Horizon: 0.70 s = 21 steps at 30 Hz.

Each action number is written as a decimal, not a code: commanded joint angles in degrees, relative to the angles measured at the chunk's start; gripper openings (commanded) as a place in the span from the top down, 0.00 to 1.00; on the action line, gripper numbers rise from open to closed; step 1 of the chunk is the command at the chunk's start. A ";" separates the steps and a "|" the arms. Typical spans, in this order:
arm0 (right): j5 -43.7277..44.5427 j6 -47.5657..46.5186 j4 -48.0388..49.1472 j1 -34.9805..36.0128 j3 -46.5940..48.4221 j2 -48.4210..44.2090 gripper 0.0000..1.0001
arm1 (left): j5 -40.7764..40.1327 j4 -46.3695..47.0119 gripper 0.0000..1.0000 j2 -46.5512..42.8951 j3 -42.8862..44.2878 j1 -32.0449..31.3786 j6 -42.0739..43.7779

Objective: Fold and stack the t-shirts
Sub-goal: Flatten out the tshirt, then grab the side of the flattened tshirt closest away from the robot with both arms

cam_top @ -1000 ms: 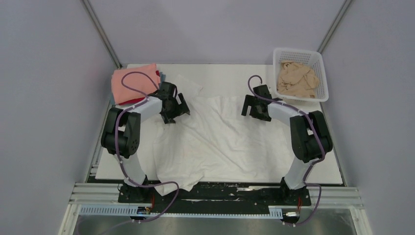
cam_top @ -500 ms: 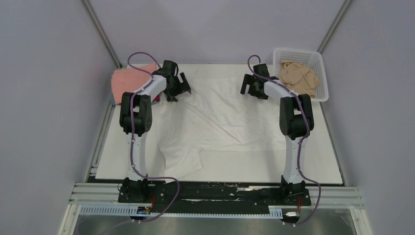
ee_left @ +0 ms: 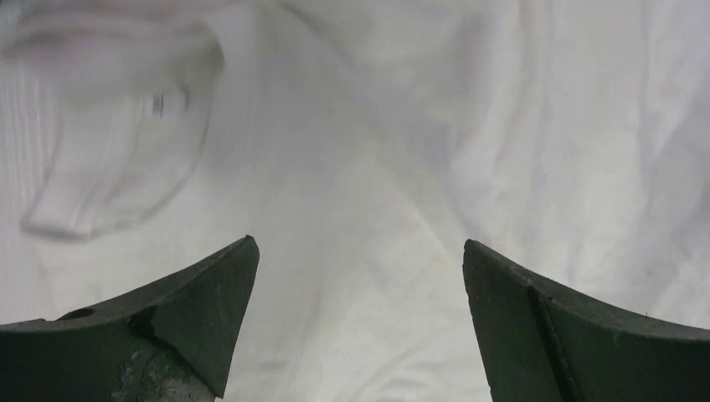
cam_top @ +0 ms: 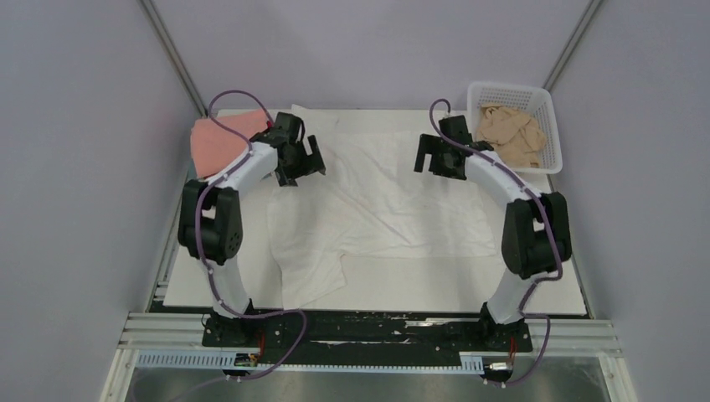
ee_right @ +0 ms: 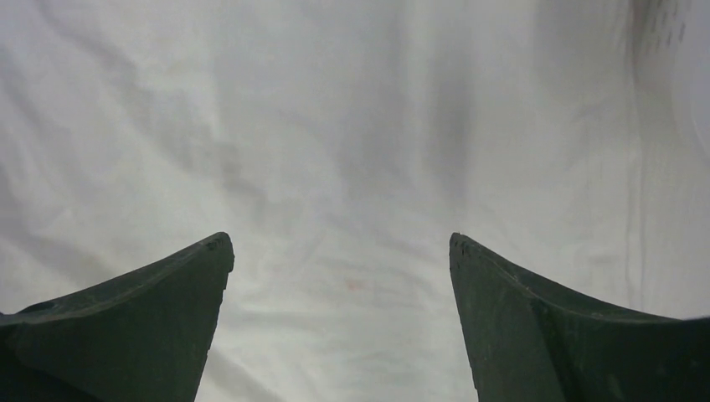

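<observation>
1. A large, wrinkled white cloth t-shirt (cam_top: pixel 377 209) lies spread flat over the middle of the white counter (cam_top: pixel 536 285). One flap trails toward the near edge on the left.
2. The left claw (cam_top: pixel 311 161) hangs over the shirt's far left part with its fingers spread wide. The left wrist view shows only white cloth between them, so it grips nothing.
3. The right claw (cam_top: pixel 425 159) hangs over the far right part, likewise released and empty. Wrinkled fabric fills its gap in the right wrist view.
4. The relation that matters is that the shirt lies directly beneath both claws and spreads from them toward the arm bases. Its far edge runs left to right just beyond the fingertips, so each arm is nearer its own end of that edge.
5. A hemmed opening (ee_left: pixel 117 142) shows ahead and left of the left claw. I cannot tell whether it is a sleeve or the neck.
6. A folded salmon-pink cloth shirt (cam_top: pixel 219 142) sits at the far left corner, beside the left arm.
7. A crumpled beige-tan cloth shirt (cam_top: pixel 506 134) rests in the white plastic lattice basket (cam_top: pixel 512 88) at the far right.
8. I judge folding of the white shirt not yet begun, and a symmetric descent onto the far edge seems the likely step.
</observation>
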 commanded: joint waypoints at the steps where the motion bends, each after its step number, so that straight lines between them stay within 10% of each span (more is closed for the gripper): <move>1: 1.66 3.73 1.28 1.30 -12.70 -16.88 0.00 | -6.66 1.38 0.00 -19.98 -12.93 -7.26 -2.72; 11: -1.44 11.67 3.01 1.34 -38.41 -41.12 0.00 | -18.12 -11.04 0.00 -51.29 -47.71 -30.50 -24.60; 21: -0.20 10.01 2.53 1.28 -41.95 -42.51 0.00 | -16.13 -12.78 0.13 -55.44 -53.00 -44.78 -32.57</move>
